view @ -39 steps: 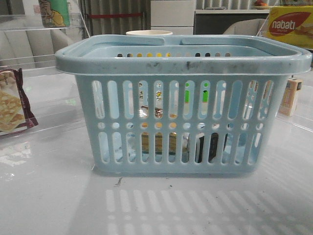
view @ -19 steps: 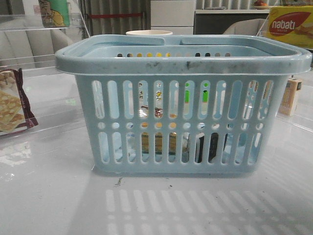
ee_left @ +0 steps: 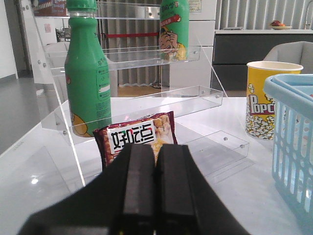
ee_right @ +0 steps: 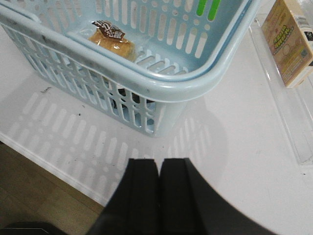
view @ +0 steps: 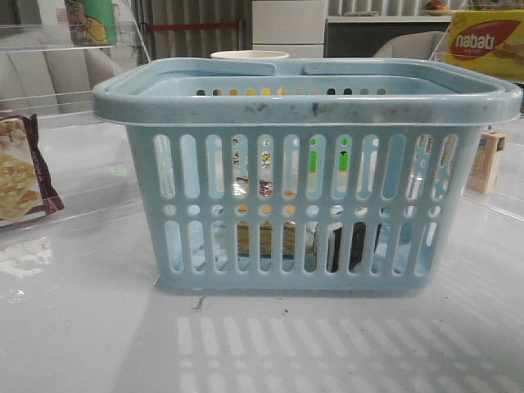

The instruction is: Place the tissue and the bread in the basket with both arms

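The light-blue basket (view: 307, 106) stands in the middle of the table. It also shows in the right wrist view (ee_right: 161, 81) and at the edge of the left wrist view (ee_left: 293, 147). The bread (ee_right: 113, 42), a clear-wrapped yellow-brown packet with a dark label, lies on the basket floor; through the front slots it shows as yellow-brown (view: 264, 244). The tissue (view: 358, 246), a black upright pack, stands inside next to it. My left gripper (ee_left: 156, 147) is shut and empty, left of the basket. My right gripper (ee_right: 157, 160) is shut and empty, above the table beside the basket's corner.
A maroon-edged cracker packet (view: 20, 176) leans on a clear acrylic shelf (ee_left: 146, 54) holding a green bottle (ee_left: 88, 73). A popcorn cup (ee_left: 266, 98) stands behind the basket. A small carton (ee_right: 288, 39) and a nabati box (view: 483, 41) are right. The table's front edge (ee_right: 49, 161) is near.
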You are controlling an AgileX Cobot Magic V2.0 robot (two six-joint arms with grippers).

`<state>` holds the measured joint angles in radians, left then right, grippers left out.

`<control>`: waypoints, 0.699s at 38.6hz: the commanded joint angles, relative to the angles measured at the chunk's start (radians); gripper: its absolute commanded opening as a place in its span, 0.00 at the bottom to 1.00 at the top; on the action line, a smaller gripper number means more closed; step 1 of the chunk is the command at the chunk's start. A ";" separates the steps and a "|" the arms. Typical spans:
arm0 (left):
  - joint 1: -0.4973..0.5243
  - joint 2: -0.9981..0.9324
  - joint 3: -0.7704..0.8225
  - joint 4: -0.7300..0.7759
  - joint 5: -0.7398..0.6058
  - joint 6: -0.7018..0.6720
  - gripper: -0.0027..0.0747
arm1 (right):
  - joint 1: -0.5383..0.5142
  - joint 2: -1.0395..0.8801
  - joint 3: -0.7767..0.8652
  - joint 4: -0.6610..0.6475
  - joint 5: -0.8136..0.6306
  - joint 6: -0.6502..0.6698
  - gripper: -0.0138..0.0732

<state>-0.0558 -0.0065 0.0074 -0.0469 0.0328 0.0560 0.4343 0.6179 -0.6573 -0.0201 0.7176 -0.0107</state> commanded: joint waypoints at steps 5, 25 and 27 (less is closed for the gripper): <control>0.004 -0.017 0.000 -0.004 -0.097 0.002 0.16 | -0.034 -0.035 -0.004 -0.010 -0.075 -0.009 0.22; 0.004 -0.017 0.000 -0.004 -0.097 0.002 0.16 | -0.397 -0.545 0.522 -0.010 -0.655 -0.009 0.22; 0.004 -0.017 0.000 -0.004 -0.097 0.002 0.16 | -0.403 -0.577 0.568 -0.010 -0.683 -0.009 0.22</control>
<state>-0.0558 -0.0065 0.0074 -0.0469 0.0305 0.0560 0.0479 0.0794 -0.1274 -0.0244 0.1893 -0.0107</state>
